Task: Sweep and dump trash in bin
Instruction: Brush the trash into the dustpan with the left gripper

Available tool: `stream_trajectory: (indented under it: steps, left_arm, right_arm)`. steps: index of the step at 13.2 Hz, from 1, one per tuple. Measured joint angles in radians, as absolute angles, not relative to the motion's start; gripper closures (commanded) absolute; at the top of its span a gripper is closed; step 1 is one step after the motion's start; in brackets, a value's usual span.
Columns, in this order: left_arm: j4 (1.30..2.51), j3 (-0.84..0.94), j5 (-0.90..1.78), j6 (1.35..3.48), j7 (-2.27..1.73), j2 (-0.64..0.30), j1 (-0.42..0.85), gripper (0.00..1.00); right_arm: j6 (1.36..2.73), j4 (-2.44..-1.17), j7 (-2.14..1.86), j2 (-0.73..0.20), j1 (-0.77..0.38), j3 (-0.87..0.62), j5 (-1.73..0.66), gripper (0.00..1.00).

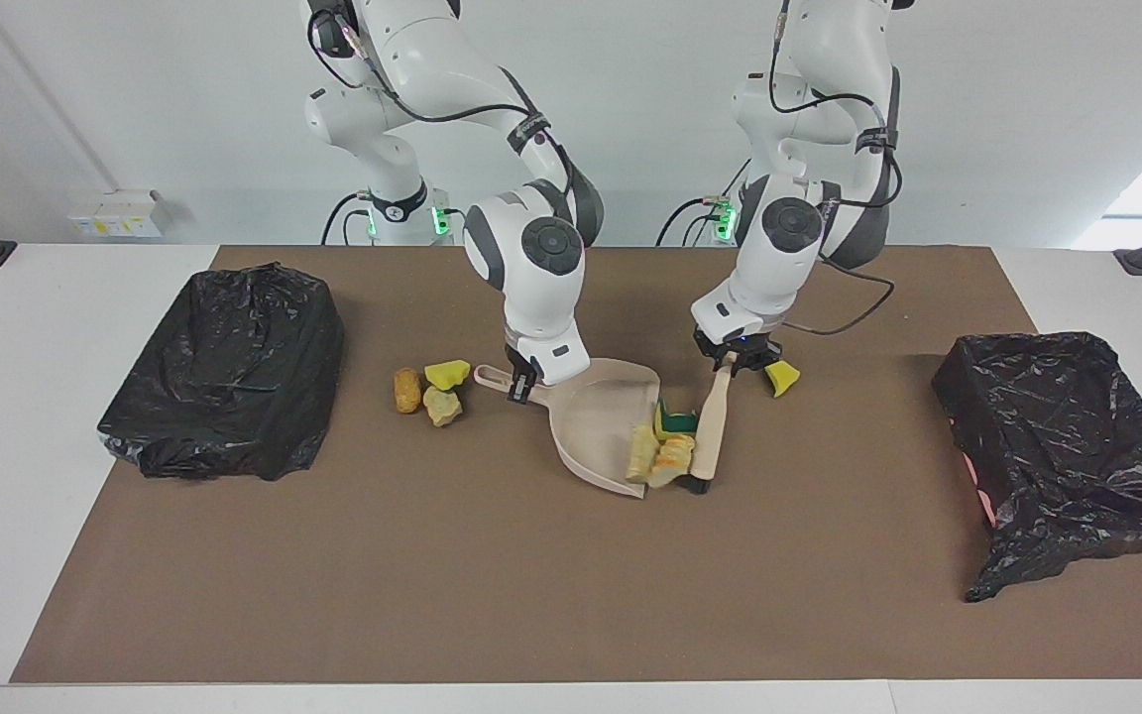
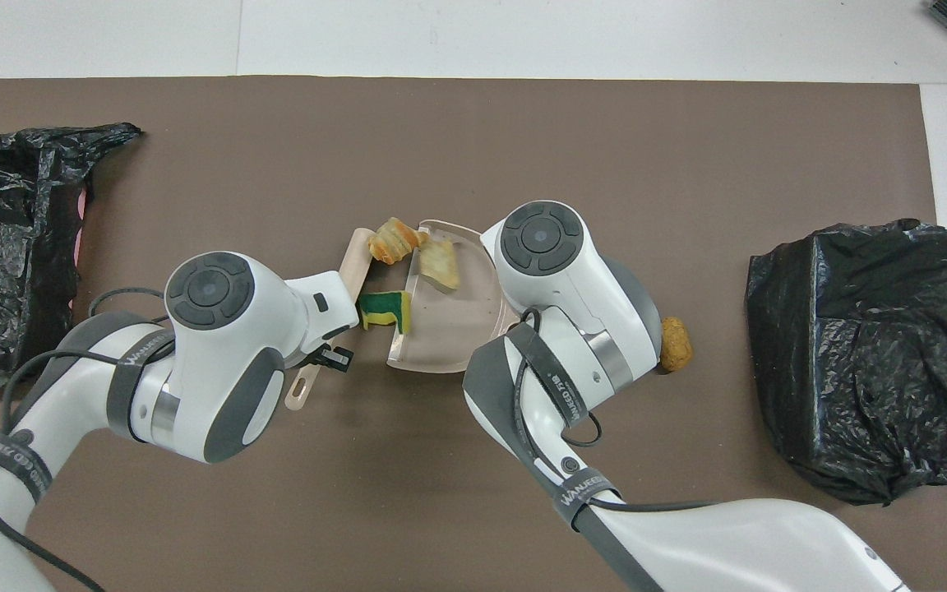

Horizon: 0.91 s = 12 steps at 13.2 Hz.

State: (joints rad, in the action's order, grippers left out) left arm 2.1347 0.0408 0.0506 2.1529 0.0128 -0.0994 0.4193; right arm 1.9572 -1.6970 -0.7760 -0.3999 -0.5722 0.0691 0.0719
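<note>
My right gripper is shut on the handle of the beige dustpan, which rests on the mat. My left gripper is shut on the handle of the beige brush, its bristles low at the pan's mouth. Three scraps of trash are pressed between brush and pan: a pale chunk inside the lip, an orange chunk and a green-backed sponge at the mouth. One yellow sponge bit lies beside the left gripper. Three more scraps lie by the pan's handle.
Two bins lined with black bags stand on the brown mat, one at the right arm's end and one at the left arm's end. The right arm's wrist hides the pan's handle in the overhead view.
</note>
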Motion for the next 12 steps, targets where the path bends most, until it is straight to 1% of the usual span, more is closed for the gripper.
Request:
stream_trajectory:
  steps: [3, 6, 10, 12]
  left_arm:
    - [2.135, 0.046, 0.106, 2.144, 0.011, -0.09, 0.504, 1.0]
    - [2.129, 0.062, 0.135, 2.144, -0.063, -0.081, 0.557, 1.0]
    - [2.085, 0.049, 0.138, 2.12, -0.32, -0.057, 0.554, 1.0]
    - [2.081, 0.035, 0.131, 2.062, -0.432, -0.029, 0.521, 1.0]
  right_arm:
    - [1.957, -1.697, -0.776, -0.4, -0.572, 0.069, 0.072, 1.0]
    - [1.957, -1.697, -0.776, -0.4, -0.572, 0.069, 0.072, 1.0]
    - [1.957, -1.7, -0.787, -0.399, -0.573, 0.068, 0.072, 1.0]
    - [1.957, -1.703, -0.802, -0.397, -0.574, 0.054, 0.071, 1.0]
